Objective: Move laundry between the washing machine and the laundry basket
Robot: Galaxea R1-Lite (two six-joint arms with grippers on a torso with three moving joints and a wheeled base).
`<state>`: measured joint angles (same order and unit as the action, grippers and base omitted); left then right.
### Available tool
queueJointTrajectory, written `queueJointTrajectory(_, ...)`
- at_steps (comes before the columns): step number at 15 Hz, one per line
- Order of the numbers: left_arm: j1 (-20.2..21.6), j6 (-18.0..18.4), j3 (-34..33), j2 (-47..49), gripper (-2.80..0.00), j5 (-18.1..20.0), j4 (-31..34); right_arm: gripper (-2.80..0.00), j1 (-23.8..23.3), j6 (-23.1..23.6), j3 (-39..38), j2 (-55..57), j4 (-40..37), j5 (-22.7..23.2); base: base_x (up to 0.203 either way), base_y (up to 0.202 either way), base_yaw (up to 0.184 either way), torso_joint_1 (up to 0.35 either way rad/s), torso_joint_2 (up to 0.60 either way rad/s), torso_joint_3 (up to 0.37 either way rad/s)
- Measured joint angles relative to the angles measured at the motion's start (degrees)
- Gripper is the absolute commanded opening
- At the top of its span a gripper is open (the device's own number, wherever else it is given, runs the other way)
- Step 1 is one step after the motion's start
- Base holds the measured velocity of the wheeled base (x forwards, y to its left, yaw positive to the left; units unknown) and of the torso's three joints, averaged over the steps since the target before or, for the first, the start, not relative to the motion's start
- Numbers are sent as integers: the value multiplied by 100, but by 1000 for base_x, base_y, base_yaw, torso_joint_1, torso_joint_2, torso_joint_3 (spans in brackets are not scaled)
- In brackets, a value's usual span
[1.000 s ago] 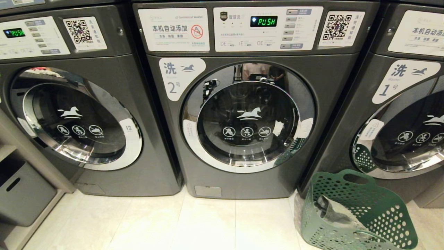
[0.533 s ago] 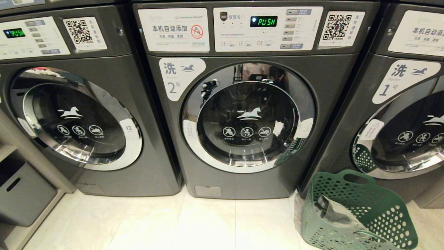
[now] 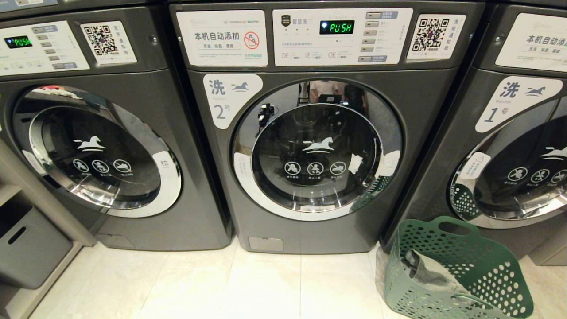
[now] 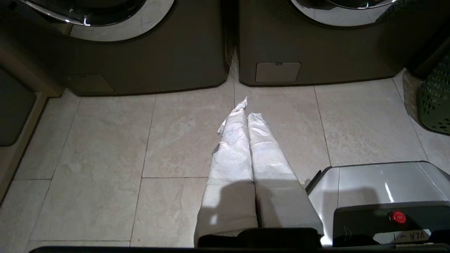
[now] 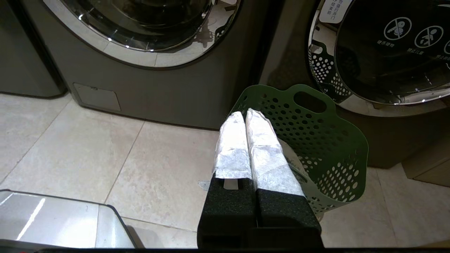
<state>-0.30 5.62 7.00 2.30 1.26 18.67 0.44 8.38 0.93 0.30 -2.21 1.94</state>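
Head view is showing neither arm, but the middle washing machine (image 3: 316,133) between two others, with its round door (image 3: 316,148) closed, and the green laundry basket (image 3: 487,266) standing on the floor (image 3: 266,288) just beside the machine's lower right corner. A grey garment (image 3: 427,272) is lying inside the basket, slumped against its near wall.

Right tool (image 5: 246,114) is hanging low over the tiles with its two wrapped fingers (image 5: 262,147) pressed together, clenched on nothing. From this tool the basket (image 5: 316,140) is lying directly ahead and slightly to the outer side, its handle cutout facing the tool, with its rim just past the fingertips. The washer door (image 5: 140,28) is sitting ahead and across toward the other arm, higher than the tool.

Left tool (image 4: 246,112) is likewise clenched and empty, pointing at the floor (image 4: 105,158) in front of the seam between two machines. From it the basket (image 4: 434,102) is lying well off to the far side, past the robot's own base (image 4: 379,189).

So the right arm is much the nearer to the basket and the garment. The door is looking like the obstacle: nothing can be going into the drum while it is shut, so opening it is probably coming first. The basket's long axis is hard to judge from these angles.
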Motion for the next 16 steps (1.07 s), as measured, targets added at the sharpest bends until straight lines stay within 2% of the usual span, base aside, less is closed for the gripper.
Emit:
queueJointTrajectory(4,-14,-14,-4,-183,-280,-31,7,-280,-2,-121,-9,-32,10,-2,0,0,0,0,0,0)
queueJointTrajectory(9,-14,-476,-4,-217,-280,-176,13,-280,-2,-64,-85,-37,211,-5,0,0,0,0,0,0)
queueJointTrajectory(16,-14,-510,-4,-219,-280,-179,12,-280,-2,-221,-93,-37,213,-57,0,0,0,0,0,0)
